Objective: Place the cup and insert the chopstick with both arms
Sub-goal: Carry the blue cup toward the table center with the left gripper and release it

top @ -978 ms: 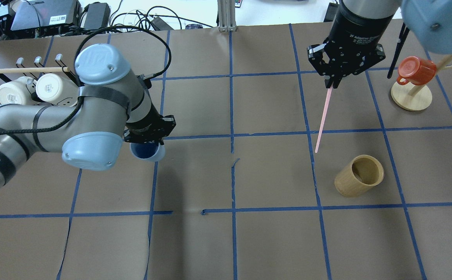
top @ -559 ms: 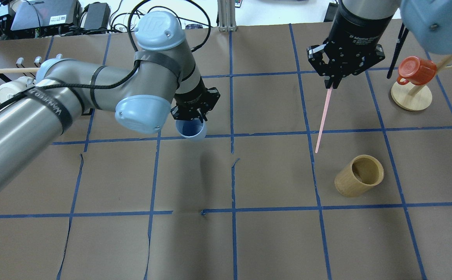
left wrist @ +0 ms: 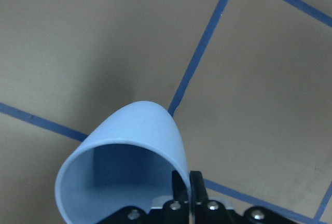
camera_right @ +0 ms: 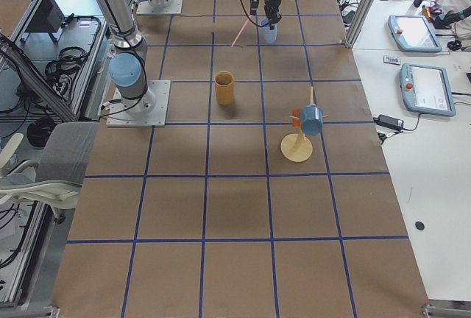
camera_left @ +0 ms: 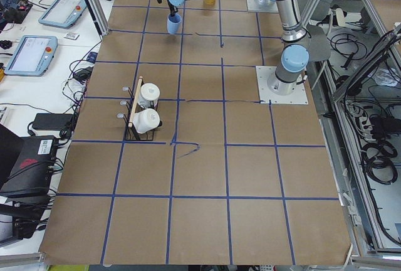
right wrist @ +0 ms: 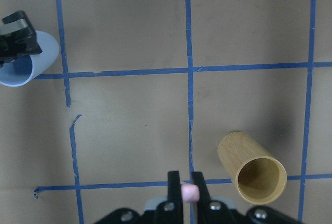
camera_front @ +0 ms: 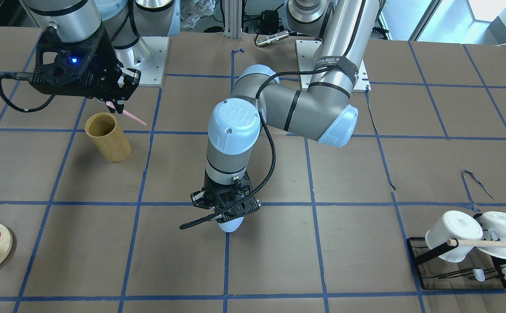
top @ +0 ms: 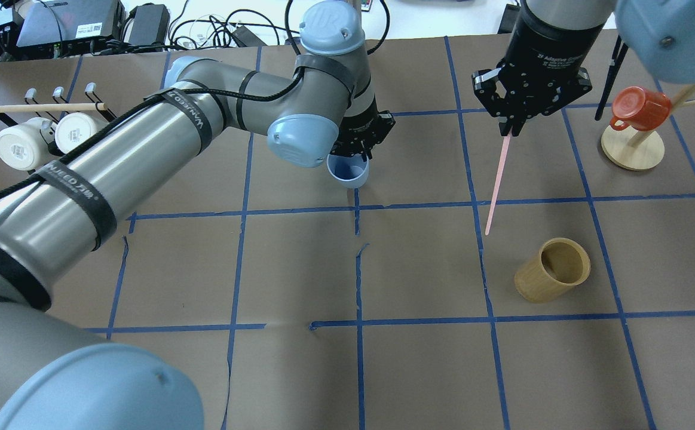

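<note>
1. nearest the robot, the bamboo cup [top: 547, 275] stands upright on the bench [top: 419, 269], mouth open upward, with neither arm touching it.
2. just beyond it, the pink chopstick [top: 496, 179] hangs from the right fingers [right wrist: 174, 185], which are pressed onto its top end. its long axis runs steeply down, and the free tip slants back toward the robot. the tip ends above the bench, beside the bamboo cup's rim and not over its mouth.
3. farther out, and well apart toward the robot's left, is the blue cup [top: 347, 172]. the left fingers [left wrist: 196, 185] pinch its wall at the rim, one inside and one outside. its mouth faces up, and it looks to hang clear of the bench near a tape crossing.
4. judgement: the blue cup is not yet set down. it lies to the left of the chopstick tip and a little farther out, while the bamboo cup is much closer to that tip. for either cup, the chopstick must come upright over the mouth before it goes down.
</note>
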Robot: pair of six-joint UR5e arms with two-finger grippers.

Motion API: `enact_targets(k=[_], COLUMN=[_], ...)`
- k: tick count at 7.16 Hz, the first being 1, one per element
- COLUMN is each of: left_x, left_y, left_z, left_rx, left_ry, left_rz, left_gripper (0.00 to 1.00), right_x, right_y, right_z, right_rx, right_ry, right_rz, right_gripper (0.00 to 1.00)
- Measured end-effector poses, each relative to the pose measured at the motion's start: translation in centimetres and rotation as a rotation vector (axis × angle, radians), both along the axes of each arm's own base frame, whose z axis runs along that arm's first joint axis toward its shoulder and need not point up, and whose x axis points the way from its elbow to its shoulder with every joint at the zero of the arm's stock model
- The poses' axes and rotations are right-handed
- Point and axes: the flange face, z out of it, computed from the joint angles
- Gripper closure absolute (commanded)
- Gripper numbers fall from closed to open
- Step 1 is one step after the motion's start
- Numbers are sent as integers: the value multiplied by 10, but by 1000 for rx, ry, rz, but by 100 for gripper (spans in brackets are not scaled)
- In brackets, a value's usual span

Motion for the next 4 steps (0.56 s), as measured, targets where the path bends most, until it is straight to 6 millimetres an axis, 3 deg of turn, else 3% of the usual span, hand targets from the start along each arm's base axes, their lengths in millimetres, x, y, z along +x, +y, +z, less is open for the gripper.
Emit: enact_targets(k=[1, 2, 4], left_x=[-8, -11, -11], left_y=[-1, -2, -8], left_z=[-9, -13, 6], left_rx=[-5, -20, -84], left_ry=[-4, -18, -23], left_rz=[-31, -81, -142], left_gripper=[1, 0, 0], right_x=[0, 0, 0], right_y=[0, 0, -2], right_z=[0, 0, 0], right_rx=[1, 1, -10], right_ry=[0, 0, -1], right_rz=[0, -1, 0], right_gripper=[100, 100, 100])
